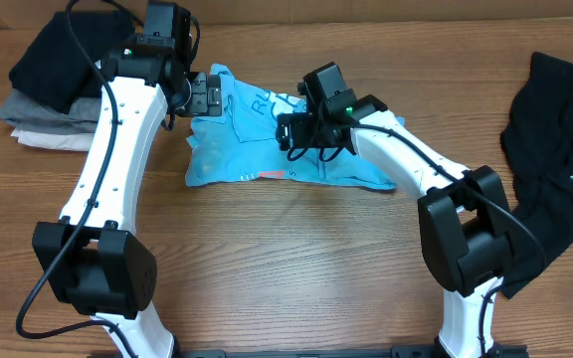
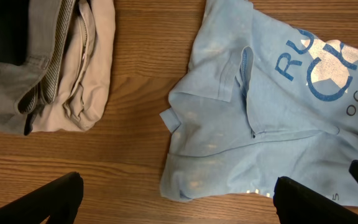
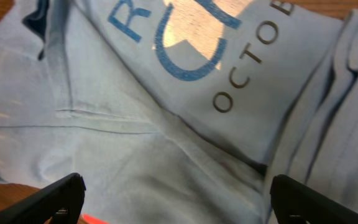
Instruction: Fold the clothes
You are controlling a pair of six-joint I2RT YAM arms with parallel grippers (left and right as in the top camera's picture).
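Note:
The light blue T-shirt (image 1: 252, 149) lies crumpled and partly folded at the table's middle, lettering up; it also shows in the left wrist view (image 2: 260, 124) and fills the right wrist view (image 3: 166, 124). My left gripper (image 1: 205, 97) hovers open at the shirt's left edge, fingers wide apart (image 2: 179, 202) with only wood and the shirt's corner between them. Over the shirt's middle, my right gripper (image 1: 288, 131) is open, its jaws spread above the cloth (image 3: 178, 199) and holding nothing. The loose black garment (image 1: 555, 149) with a small white logo lies at the far right.
A neat pile of black, grey and beige garments (image 1: 53, 89) sits at the back left, close to the left arm, and shows in the left wrist view (image 2: 55, 68). The wooden table (image 1: 296, 268) shows bare wood in front of the shirt.

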